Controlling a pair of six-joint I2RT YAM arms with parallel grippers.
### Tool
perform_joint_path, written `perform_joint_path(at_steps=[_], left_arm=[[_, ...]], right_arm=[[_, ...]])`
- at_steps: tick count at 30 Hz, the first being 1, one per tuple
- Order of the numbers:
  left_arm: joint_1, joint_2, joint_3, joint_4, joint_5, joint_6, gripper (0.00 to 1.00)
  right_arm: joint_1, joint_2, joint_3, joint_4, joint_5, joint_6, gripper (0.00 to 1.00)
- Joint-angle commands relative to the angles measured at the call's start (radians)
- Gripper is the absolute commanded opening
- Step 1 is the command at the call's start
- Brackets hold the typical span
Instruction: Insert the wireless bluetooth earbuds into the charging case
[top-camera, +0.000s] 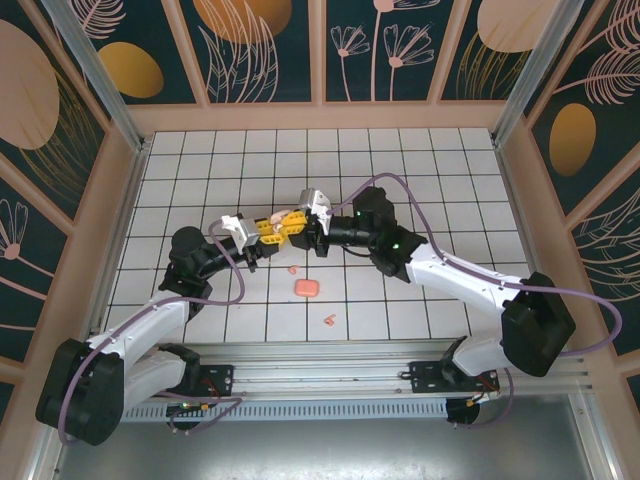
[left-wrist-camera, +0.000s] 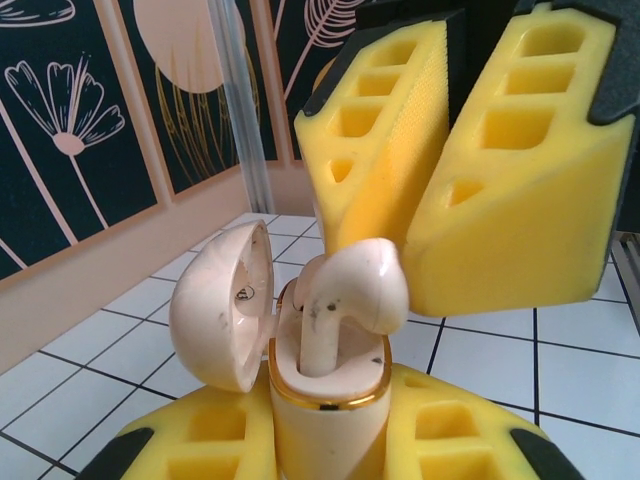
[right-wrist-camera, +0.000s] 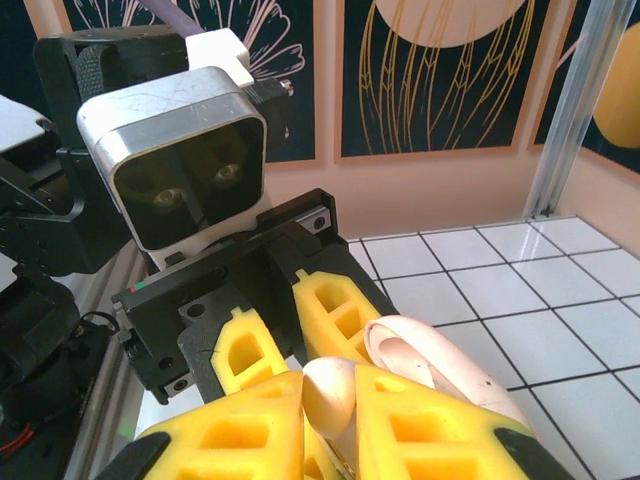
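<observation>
Cream earbud (left-wrist-camera: 352, 288): stem down in a slot of the cream charging case (left-wrist-camera: 325, 425), head still above the gold rim, centre of the left wrist frame. Case lid (left-wrist-camera: 222, 305) hinged open to the left. My left gripper (top-camera: 262, 232) is clamped tight on the case body, yellow pads on both sides, case upright. My right gripper (right-wrist-camera: 330, 385) comes in from above, with the bud head between its pads. Gap is narrow, and I can't tell whether it's squeezing the bud or just touching. In the top view both grippers meet mid-frame over the white tiled table (top-camera: 440, 180). Below them lie a pink case (top-camera: 306, 288) and two pink earbuds, one just above it (top-camera: 292, 269) and one lower right (top-camera: 328, 321), apart from both arms.
</observation>
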Motion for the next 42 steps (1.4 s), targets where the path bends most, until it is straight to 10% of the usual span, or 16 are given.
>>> perform_joint_path(at_steps=[1, 11, 25, 42], left_arm=[[0.002, -0.031, 0.014, 0.049, 0.028, 0.033, 0.16], [0.002, -0.036, 0.014, 0.037, 0.032, 0.04, 0.16], [0.001, -0.041, 0.028, 0.004, 0.062, 0.055, 0.16], [0.001, -0.038, 0.025, -0.016, 0.06, 0.062, 0.16]], right_arm=[[-0.012, 0.023, 0.025, -0.071, -0.004, -0.015, 0.2], [-0.01, 0.019, 0.053, -0.079, -0.005, -0.032, 0.18], [-0.009, 0.102, 0.294, -0.589, 0.026, -0.344, 0.16], [-0.039, -0.011, 0.225, -0.405, -0.059, -0.276, 0.32]])
